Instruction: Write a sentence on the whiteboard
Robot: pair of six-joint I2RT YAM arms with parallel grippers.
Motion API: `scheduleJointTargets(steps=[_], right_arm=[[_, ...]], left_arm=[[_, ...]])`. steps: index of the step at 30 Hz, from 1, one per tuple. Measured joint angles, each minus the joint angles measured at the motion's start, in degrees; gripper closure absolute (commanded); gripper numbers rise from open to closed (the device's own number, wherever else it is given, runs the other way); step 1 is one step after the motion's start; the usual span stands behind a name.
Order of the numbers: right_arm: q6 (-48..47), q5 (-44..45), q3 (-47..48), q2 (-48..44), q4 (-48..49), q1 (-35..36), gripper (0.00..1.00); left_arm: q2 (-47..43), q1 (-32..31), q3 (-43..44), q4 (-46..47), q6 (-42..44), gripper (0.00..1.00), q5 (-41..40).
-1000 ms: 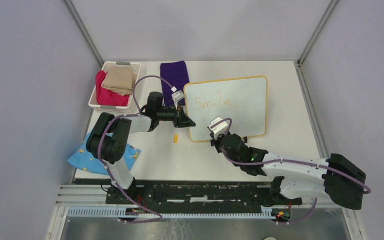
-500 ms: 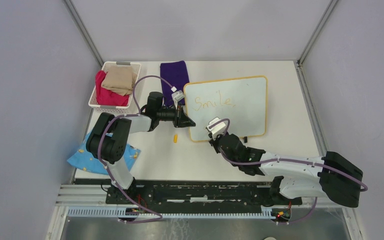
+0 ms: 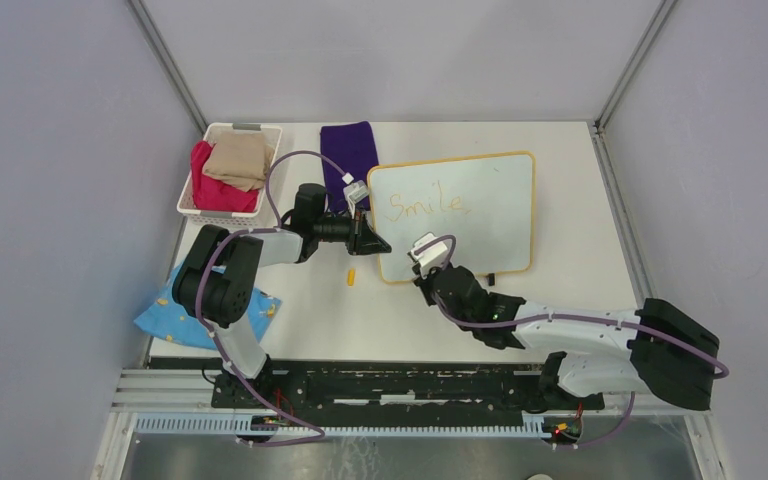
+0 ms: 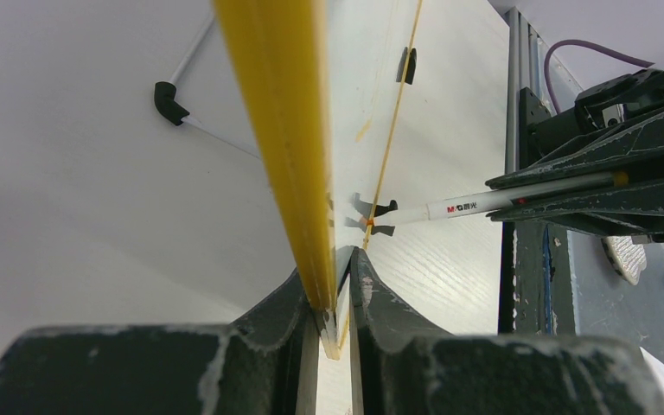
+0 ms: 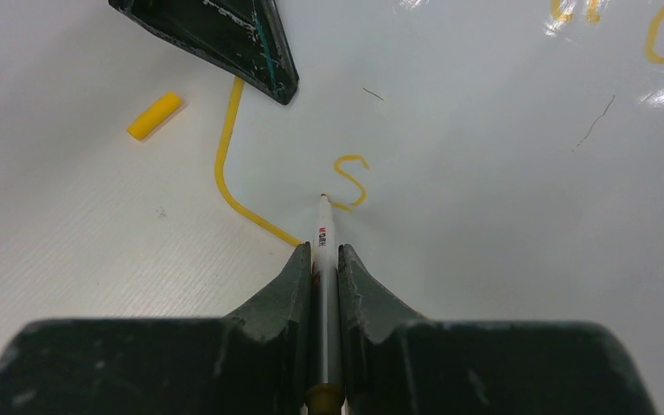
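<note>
Whiteboard: the yellow-framed whiteboard (image 3: pixel 490 215) lies on the white counter (image 3: pixel 580 270), right of centre, with its long sides running left to right.
Sentence: the sentence (image 3: pixel 428 203) is in orange-yellow ink. "Smile," sits in the board's upper left part. Below it, near the board's near-left corner, there is only a small "s" (image 5: pixel 352 179).
Left hand: the left hand (image 4: pixel 332 285) is clenched on the whiteboard's left edge, close to the near-left corner. The yellow frame is pinched between its two fingers.
Right hand: the right hand (image 5: pixel 320 252) grasps a slim white marker (image 5: pixel 323 226) lengthwise between its fingers. The arm reaches in from the near right.
Marker tip: the tip rests on the glossy board just left of the lower curl of the "s", inside the rounded corner of the frame.
Cap: a short yellow cap (image 3: pixel 351 277) lies on the counter just left of the board's near-left corner, apart from both hands.
Basket: a white basket (image 3: pixel 212 132) at the far left holds a red cloth (image 3: pixel 218 190) with a beige cloth (image 3: pixel 238 160) on top.
Purple cloth: a purple cloth (image 3: pixel 348 148) lies at the far edge, between the basket and the board.
Blue cloth: a blue patterned cloth (image 3: pixel 165 322) lies at the near left, partly under the left arm.
</note>
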Motion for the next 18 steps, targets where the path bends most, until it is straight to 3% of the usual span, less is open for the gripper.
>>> scheduleJointTargets(steps=[12,18], right_arm=[[0.0,0.1,3.1,1.9,0.1,0.0,1.00],[-0.1,-0.2,2.2,-4.5,0.0,0.0,1.00]], left_arm=[[0.0,0.0,0.0,0.0,0.0,0.98,0.0],[0.0,0.0,0.0,0.0,0.0,0.98,0.0]])
